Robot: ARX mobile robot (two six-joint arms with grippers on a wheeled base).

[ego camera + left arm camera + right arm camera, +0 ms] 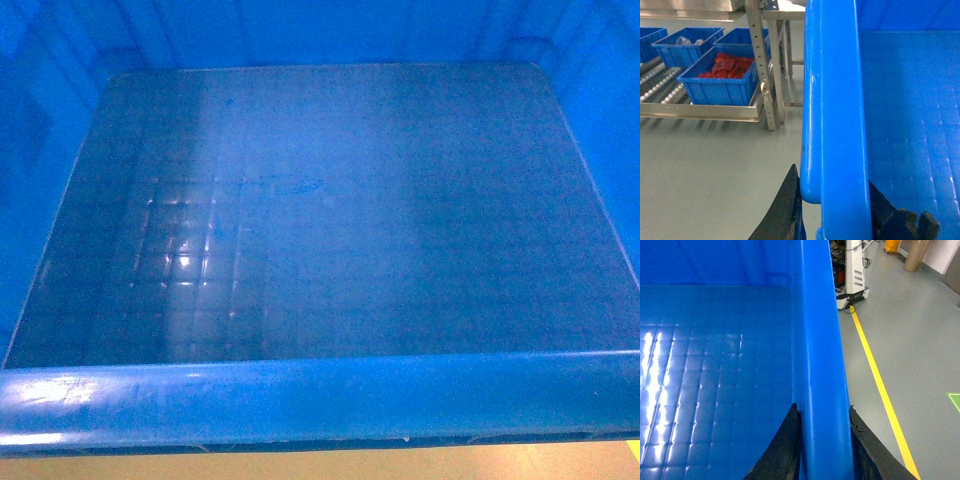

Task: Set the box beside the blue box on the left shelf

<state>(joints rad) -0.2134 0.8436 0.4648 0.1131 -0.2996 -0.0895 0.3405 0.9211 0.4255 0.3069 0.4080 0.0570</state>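
Observation:
The box, a large bright-blue crate with a square-grid floor, fills the head view, its thick near rim [320,400] across the bottom. My left gripper [832,177] is shut on the box's left rim [837,100], one black finger [785,210] outside and one inside. My right gripper [823,407] is shut on the right rim [817,340] in the same way. In the left wrist view, grey rails with white roller wheels [657,87] show at the far left. I cannot tell whether they are the left shelf. Neither gripper shows in the head view.
A steel-framed rack [757,65] stands on the grey floor to the left, holding smaller blue bins, one with red contents [722,75]. To the right a yellow floor line [880,385] runs past a white machine base [852,280].

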